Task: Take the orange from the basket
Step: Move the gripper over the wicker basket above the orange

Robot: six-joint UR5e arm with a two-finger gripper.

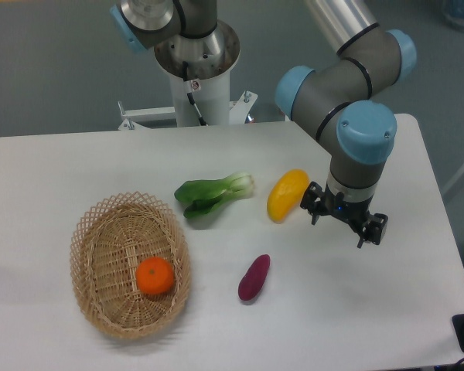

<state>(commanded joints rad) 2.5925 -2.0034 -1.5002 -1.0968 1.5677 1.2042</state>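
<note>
The orange [155, 276] is small, round and bright orange. It lies inside the basket [100, 224], a light tan oval wicker basket at the front left of the table. My gripper [345, 221] hangs over the right part of the table, far to the right of the basket and just right of a yellow fruit. It points down, its black fingers stand apart, and it holds nothing.
A yellow-orange elongated fruit [286, 195] lies next to the gripper. A green bok choy [213, 194] lies at the middle. A purple eggplant-like vegetable [254, 278] lies in front of it. The robot's base [196, 62] stands at the back edge.
</note>
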